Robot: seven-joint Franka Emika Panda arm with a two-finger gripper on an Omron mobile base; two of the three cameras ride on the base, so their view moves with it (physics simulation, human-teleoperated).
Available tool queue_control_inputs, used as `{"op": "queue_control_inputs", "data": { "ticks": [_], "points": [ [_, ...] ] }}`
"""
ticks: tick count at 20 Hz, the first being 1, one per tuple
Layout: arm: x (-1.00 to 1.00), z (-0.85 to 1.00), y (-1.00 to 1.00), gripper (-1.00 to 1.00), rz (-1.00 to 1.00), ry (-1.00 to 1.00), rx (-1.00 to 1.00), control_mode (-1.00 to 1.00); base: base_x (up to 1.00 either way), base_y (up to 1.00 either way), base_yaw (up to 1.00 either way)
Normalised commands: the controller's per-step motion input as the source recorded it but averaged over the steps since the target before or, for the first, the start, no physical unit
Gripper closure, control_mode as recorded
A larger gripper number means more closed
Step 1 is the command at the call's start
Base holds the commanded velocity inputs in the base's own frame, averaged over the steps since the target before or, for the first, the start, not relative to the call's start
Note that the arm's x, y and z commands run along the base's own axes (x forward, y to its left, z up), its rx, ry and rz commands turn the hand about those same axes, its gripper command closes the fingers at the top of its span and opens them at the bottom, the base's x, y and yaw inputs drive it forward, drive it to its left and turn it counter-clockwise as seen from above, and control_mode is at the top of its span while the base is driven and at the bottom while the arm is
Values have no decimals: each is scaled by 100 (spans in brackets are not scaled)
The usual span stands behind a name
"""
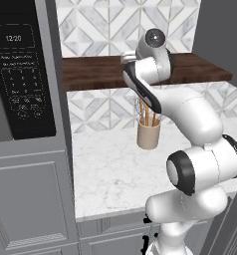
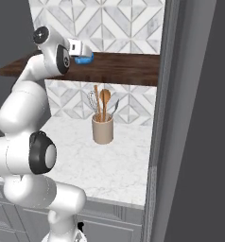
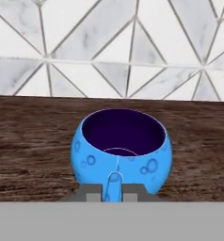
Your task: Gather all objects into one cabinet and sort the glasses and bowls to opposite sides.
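Observation:
One of the glasses, a small bright blue cup (image 3: 121,148) with a dark inside, stands on a dark brown wooden shelf (image 3: 34,150) against the tiled wall. My gripper (image 3: 114,190) is shut on the cup's near side, its tips pinching a small blue handle. From the right base view the cup (image 2: 85,58) peeks out just past the white hand and my gripper (image 2: 82,56), at the shelf (image 2: 124,68). In the left base view the arm reaches up to the shelf (image 1: 90,72) and hides the cup. The bowl and the cabinet's shelf are out of view.
A tan holder of wooden utensils (image 2: 103,128) (image 1: 149,134) stands on the marble counter (image 1: 110,174) under the shelf. A built-in microwave (image 1: 21,74) fills the cupboard on the left. A tall grey panel (image 2: 194,118) closes off the right side.

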Motion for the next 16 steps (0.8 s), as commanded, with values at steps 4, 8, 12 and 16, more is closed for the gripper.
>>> {"op": "queue_control_inputs", "data": {
  "ticks": [4, 8, 12, 16],
  "points": [
    [-24, 64, 0, 100, 1, -9, 1, -100, 0, 0, 0],
    [-59, 54, 0, 100, 0, -1, 0, -100, 0, 0, 0],
    [-89, 11, 0, 100, 0, 0, 0, -100, 0, 0, 0],
    [-67, 2, 0, 100, 1, 0, 0, -100, 0, 0, 0]
  ]
}}
